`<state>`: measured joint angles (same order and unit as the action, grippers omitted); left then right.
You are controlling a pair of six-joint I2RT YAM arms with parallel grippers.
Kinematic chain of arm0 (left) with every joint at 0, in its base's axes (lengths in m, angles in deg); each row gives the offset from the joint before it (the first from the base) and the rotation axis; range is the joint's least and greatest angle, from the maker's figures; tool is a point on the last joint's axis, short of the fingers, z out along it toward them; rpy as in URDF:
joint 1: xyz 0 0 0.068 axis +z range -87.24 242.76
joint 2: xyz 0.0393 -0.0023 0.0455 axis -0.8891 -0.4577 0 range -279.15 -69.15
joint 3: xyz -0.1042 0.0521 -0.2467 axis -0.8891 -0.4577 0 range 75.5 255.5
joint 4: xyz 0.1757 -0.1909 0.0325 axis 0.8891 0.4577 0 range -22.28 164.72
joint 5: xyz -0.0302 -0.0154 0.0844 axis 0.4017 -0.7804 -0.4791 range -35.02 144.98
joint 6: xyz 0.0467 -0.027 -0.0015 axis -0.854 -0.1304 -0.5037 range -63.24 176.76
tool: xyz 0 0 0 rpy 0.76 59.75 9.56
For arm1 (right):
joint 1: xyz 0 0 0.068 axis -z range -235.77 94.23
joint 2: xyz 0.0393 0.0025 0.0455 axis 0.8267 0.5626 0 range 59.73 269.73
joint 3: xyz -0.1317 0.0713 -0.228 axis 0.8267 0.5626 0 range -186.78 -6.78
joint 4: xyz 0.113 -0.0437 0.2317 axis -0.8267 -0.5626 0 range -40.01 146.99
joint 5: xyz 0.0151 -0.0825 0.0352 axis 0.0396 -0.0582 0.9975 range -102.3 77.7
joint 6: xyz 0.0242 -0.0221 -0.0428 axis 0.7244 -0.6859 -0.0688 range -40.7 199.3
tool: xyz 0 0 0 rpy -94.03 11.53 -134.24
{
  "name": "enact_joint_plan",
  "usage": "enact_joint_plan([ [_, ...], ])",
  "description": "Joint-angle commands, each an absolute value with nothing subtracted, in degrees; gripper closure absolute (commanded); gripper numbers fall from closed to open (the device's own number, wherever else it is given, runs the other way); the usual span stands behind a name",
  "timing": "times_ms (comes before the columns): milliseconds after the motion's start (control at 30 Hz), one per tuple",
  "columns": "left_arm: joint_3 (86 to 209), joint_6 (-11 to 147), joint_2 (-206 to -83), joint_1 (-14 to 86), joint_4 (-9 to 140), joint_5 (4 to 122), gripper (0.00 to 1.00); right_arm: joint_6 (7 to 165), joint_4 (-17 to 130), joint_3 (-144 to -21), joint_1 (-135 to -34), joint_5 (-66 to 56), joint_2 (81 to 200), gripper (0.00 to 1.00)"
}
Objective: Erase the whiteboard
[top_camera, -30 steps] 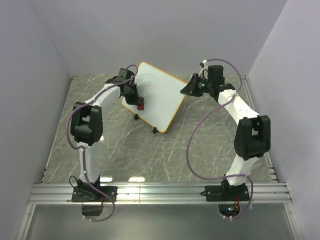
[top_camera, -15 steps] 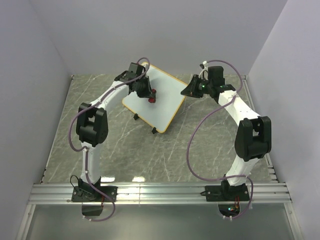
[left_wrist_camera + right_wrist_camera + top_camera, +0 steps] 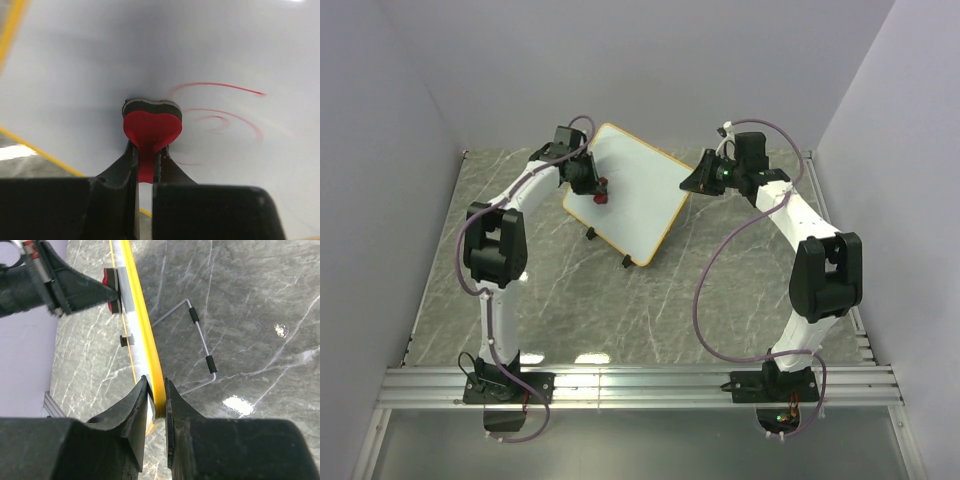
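Both closed: left end effector (image 3: 146,150) on eraser (image 3: 151,125), right end effector (image 3: 156,387) on whiteboard (image 3: 640,190) rim, scribble (image 3: 215,84) partly hidden.

whiteboard (image 3: 635,190): smooth glossy white face, yellow plastic-looking rim (image 3: 142,325) | eraser (image 3: 151,125): matt red body, dark felt-like pad | table (image 3: 620,310): grey marble-pattern top, polished, glare spots | wire stand (image 3: 200,335): bare metal, black sleeves | right gripper (image 3: 156,386) fingers (image 3: 125,420): matt black plastic | near rail (image 3: 640,385): brushed metal
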<state>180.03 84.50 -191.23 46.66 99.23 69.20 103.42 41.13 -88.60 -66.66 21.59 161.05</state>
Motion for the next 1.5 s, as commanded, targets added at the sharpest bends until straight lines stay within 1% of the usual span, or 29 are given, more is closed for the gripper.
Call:
enact_joint_plan([
  [0,177.5,81.8,-191.6,47.2,98.1,64.6,1.00,97.7,32.8,-86.1,-70.3,20.7,163.0,1.00],
  [33,176.3,82.2,-190.3,47.2,97.3,64.2,1.00,97.8,32.7,-86.2,-70.4,20.6,163.2,1.00],
  [167,165.4,88.5,-184.4,45.4,89.9,60.5,1.00,97.7,32.6,-86.5,-70.4,20.5,163.4,1.00],
  [233,163.1,90.2,-181.6,43.5,86.6,59.3,1.00,97.8,32.8,-86.4,-70.4,20.7,163.4,1.00],
  [300,163.6,90.4,-181.2,39.7,86.2,57.8,1.00,97.8,32.8,-86.4,-70.4,20.6,163.5,1.00],
  [367,166.8,90.8,-182.3,36.5,87.3,58.3,1.00,97.8,32.8,-86.4,-70.4,20.5,163.6,1.00],
  [433,168.5,91.3,-183.8,35.3,87.3,61.0,1.00,97.9,32.8,-86.4,-70.4,20.6,163.6,1.00],
  [600,169.8,91.0,-184.5,33.5,86.7,62.3,1.00,97.7,32.6,-86.3,-70.4,20.4,163.2,1.00],
  [700,169.9,91.1,-184.3,34.5,87.9,61.7,1.00,97.6,32.7,-85.7,-70.4,20.1,162.7,1.00],
  [833,165.6,91.6,-182.4,38.5,86.9,61.0,1.00,97.3,32.6,-85.4,-70.4,20.0,162.5,1.00],
  [933,163.0,91.5,-182.2,45.8,86.9,61.3,1.00,97.3,32.6,-85.4,-70.3,20.2,162.2,1.00],
  [1000,163.0,90.7,-182.5,47.8,86.7,61.6,1.00,97.5,32.8,-85.3,-70.4,20.4,162.2,1.00],
  [1100,165.8,88.9,-184.8,49.8,86.8,63.0,1.00,97.5,32.9,-85.3,-70.3,20.7,162.5,1.00],
  [1267,173.5,88.5,-189.0,49.6,86.9,67.9,1.00,97.6,33.1,-84.8,-70.4,21.0,162.1,1.00],
  [1400,178.8,87.4,-191.4,45.7,88.2,70.4,1.00,97.5,33.3,-83.9,-70.4,20.7,161.7,1.00],
  [1467,182.4,86.4,-192.4,41.7,89.8,70.7,1.00,97.5,33.3,-83.6,-70.4,20.7,161.7,1.00],
])
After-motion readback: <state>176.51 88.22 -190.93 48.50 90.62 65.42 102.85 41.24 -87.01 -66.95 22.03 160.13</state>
